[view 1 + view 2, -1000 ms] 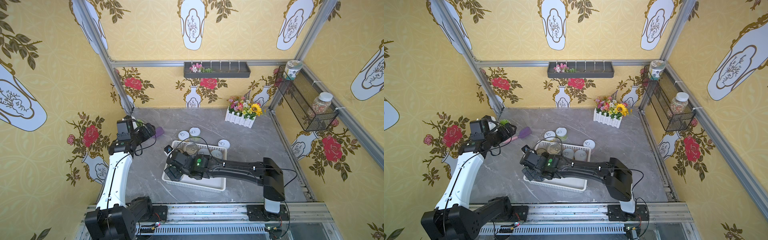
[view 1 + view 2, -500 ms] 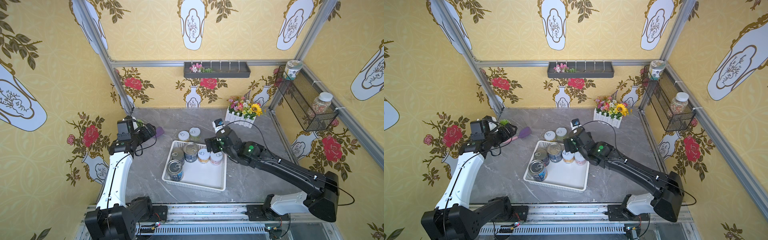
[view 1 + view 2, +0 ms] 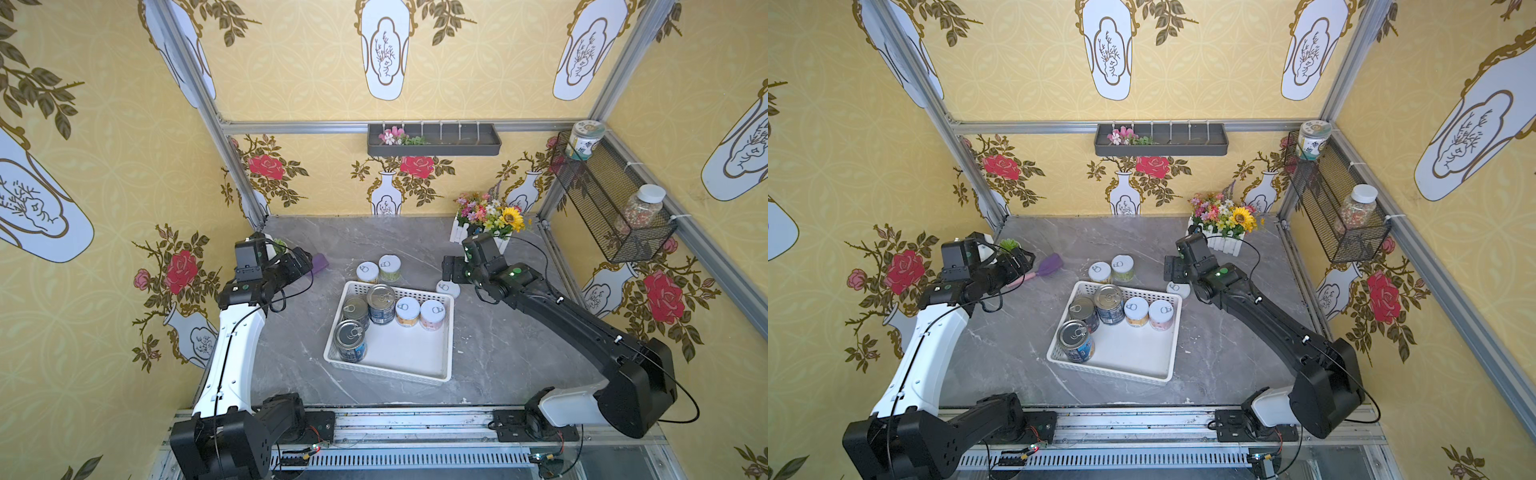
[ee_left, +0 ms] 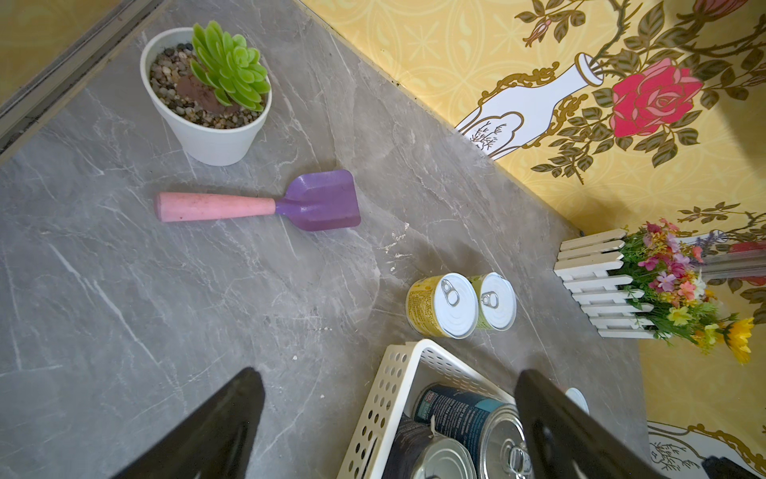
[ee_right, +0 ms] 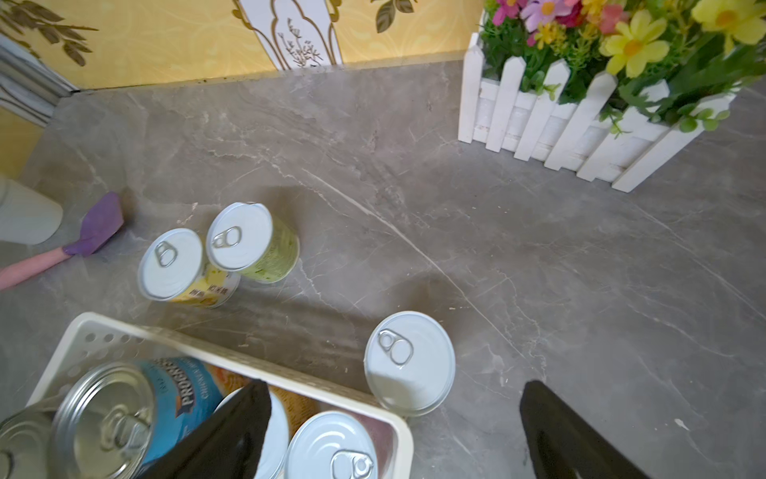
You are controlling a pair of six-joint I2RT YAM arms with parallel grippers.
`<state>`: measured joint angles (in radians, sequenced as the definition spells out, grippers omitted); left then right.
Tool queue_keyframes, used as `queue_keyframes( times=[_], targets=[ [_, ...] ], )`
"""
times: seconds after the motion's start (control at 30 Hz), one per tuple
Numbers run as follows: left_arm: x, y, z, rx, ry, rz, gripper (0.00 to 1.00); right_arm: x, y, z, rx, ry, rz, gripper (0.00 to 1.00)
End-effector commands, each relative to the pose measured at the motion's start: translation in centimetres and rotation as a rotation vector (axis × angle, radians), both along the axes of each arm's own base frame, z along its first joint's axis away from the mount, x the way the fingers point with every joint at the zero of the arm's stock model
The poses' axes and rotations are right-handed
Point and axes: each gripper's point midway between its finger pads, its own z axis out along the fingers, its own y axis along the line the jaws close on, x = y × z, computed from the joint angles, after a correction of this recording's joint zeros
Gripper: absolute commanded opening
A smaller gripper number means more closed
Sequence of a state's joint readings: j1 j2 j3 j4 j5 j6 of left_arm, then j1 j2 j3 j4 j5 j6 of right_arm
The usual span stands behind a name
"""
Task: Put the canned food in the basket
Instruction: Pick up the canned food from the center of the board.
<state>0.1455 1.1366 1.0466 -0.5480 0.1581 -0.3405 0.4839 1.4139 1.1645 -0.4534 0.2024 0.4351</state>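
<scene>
**Ana:** Where is the canned food?

**Ben:** Five cans stand upright inside the white basket [image 3: 411, 353], crowded toward its far end. The three silver-topped cans [image 3: 381, 296] are on the left. The two short white-lidded cans [image 3: 407, 307] stand to their right, against the far wall.

**Ana:** And outside it?

**Ben:** Three more short ones stand on the grey desk [image 3: 374, 237]. A yellow-labelled can [image 4: 439, 305] and a green-labelled can [image 5: 253, 240] stand side by side just beyond the basket's far edge. They are so close that I cannot tell whether they touch. A lone white-lidded can [image 5: 408, 361] stands just beside the basket's far right corner.

**Ana:** What about the right claw?

**Ben:** The right claw [image 5: 396, 385] hangs over that lone can with its fingers spread wide and nothing gripped. In its wrist view the lid shows between the two black fingers. In both top views the claw covers part of the can.

**Ana:** And the left?

**Ben:** The left claw [image 4: 389, 375] is also spread wide and empty. It is held over the left side of the desk, well apart from the loose cans. A purple shovel [image 4: 257, 205] with a pink handle lies flat near it, and a potted succulent [image 4: 207, 103] stands beyond that. A white-fenced flower box [image 3: 486, 220] stands at the far right.
</scene>
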Motion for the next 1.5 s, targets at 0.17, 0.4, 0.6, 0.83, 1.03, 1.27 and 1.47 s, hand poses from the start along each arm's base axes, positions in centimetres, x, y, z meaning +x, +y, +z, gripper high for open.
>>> queue_keyframes(
  times=[0.17,0.4,0.6,0.83,1.03,1.27,1.47],
  targets=[
    [0.1,-0.2,-0.3,0.003,0.002,-0.012,1.00,1.1,-0.2,-3.5,0.061,0.153,0.020,0.97],
    [0.1,-0.3,-0.3,0.003,0.001,-0.015,1.00,1.7,0.7,-6.4,0.038,0.242,0.051,0.97],
    [0.1,-0.3,-0.3,0.002,0.001,-0.017,1.00,2.2,1.1,-8.7,0.015,0.314,0.060,0.97],
    [0.1,-0.3,-0.3,0.002,0.003,-0.017,1.00,2.5,1.6,-10.8,-0.023,0.377,0.078,0.97],
    [0.1,-0.4,-0.3,0.002,0.002,-0.019,1.00,2.5,2.4,-12.1,-0.060,0.414,0.106,0.97],
    [0.0,-0.4,-0.3,0.003,0.001,-0.018,1.00,2.1,3.2,-13.4,-0.108,0.459,0.127,1.00],
    [0.0,-0.4,-0.2,0.006,0.000,-0.018,1.00,1.6,2.2,-13.7,-0.143,0.486,0.092,0.98]
  ],
)
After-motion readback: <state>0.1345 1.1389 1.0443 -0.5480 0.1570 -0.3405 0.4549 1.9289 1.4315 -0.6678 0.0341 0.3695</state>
